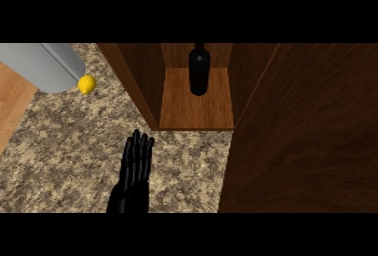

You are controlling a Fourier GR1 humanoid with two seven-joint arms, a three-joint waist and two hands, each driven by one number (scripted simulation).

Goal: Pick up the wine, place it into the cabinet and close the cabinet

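A dark wine bottle (198,70) stands upright on the lower shelf inside the open wooden cabinet (196,107) at the top middle. The cabinet's dark brown door (310,135) swings out toward me and fills the right side of the view. My left hand (136,162) is on the speckled counter just below the cabinet's front left corner, fingers straight and pointing up toward it, touching nothing. My right hand does not show; the door covers that side.
A grey cylinder-shaped object (40,65) lies at the top left with a yellow lemon (86,84) beside its end. A strip of light wood (13,105) runs along the left edge. Speckled stone counter (66,160) spreads around my left hand.
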